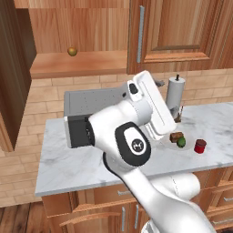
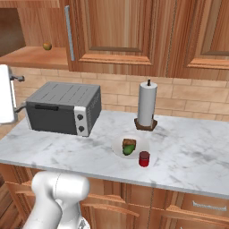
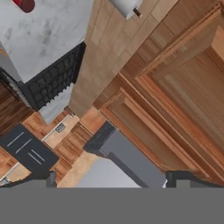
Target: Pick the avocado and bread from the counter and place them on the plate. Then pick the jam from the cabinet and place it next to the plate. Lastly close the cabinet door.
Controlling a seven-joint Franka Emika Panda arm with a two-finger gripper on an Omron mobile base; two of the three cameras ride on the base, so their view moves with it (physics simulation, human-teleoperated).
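The avocado [image 2: 128, 150] and bread [image 2: 129, 143] lie together on the plate [image 2: 117, 147], and the jam [image 2: 144, 159] stands on the table [image 2: 188, 147] just beside the plate's near rim. Judging by that, the placing steps are done and closing the cabinet is the step in hand.

The cabinet [image 1: 82, 63] is open: its shelf carries a yellowish-brown fruit [image 1: 72, 51], and the door [image 1: 11, 68] stands swung out at the left of the left base view. The arm is raised over the toaster oven [image 2: 62, 107], its hand pointing sideways to the right, along the counter and wall. In the hand view the two fingers [image 3: 177, 177] rise well apart with nothing between them, so they are open and empty.

Next, as I judge it, the hand must swing left, get behind the outer face of the open door and push it round until it shuts. The risk is clipping the toaster oven or the shelf edge on the way.
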